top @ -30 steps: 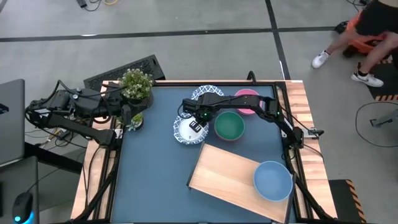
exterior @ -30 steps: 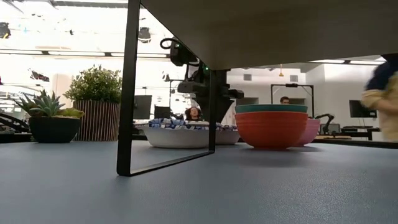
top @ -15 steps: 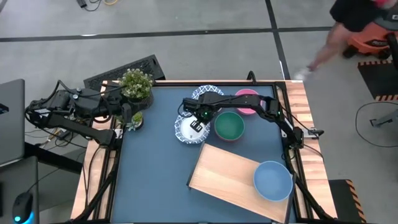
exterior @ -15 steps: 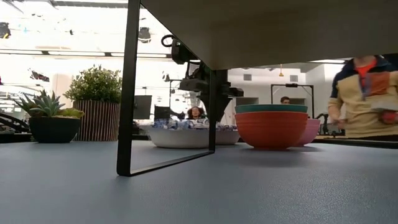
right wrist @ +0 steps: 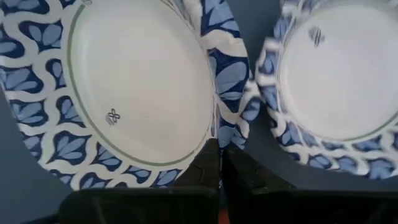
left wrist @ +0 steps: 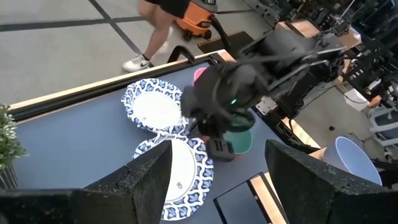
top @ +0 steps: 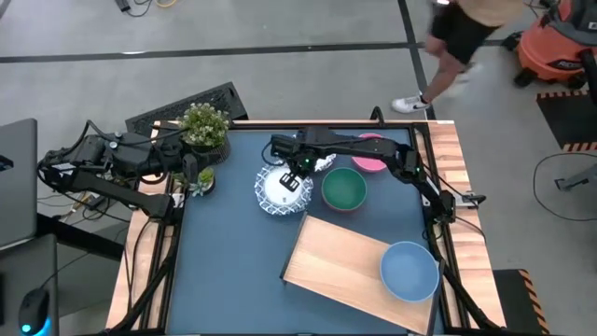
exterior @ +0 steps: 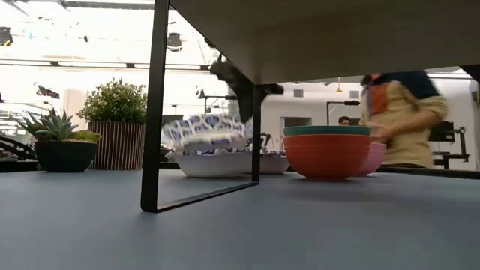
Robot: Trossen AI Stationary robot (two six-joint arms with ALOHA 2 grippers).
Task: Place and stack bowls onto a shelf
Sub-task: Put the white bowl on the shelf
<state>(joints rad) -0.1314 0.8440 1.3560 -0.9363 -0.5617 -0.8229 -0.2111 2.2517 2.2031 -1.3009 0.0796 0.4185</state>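
Gripping one shallow white bowl with a blue patterned rim (top: 280, 189) by its edge, the right gripper (top: 300, 177) lifts it above a second patterned bowl (right wrist: 339, 81), with a third beside; teal (top: 344, 189), pink (top: 371, 152) and blue (top: 409, 271) bowls number one each, the blue on the pale wooden shelf (top: 336, 261). Left gripper (top: 189, 171) waits by the potted plant (top: 204, 125), fingers unclear.

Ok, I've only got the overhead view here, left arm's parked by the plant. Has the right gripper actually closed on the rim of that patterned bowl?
Observer: Yes. The right wrist view shows the right gripper shut on the blue rim of the patterned bowl.
Operator: Is the bowl off the table?
Observer: The low view shows it raised and tilted, clear of the tabletop, while two other patterned bowls sit flat.
Operator: Is the teal bowl on its own?
Observer: No. From the low view, the teal bowl is nested inside a red bowl that the overhead view hides.
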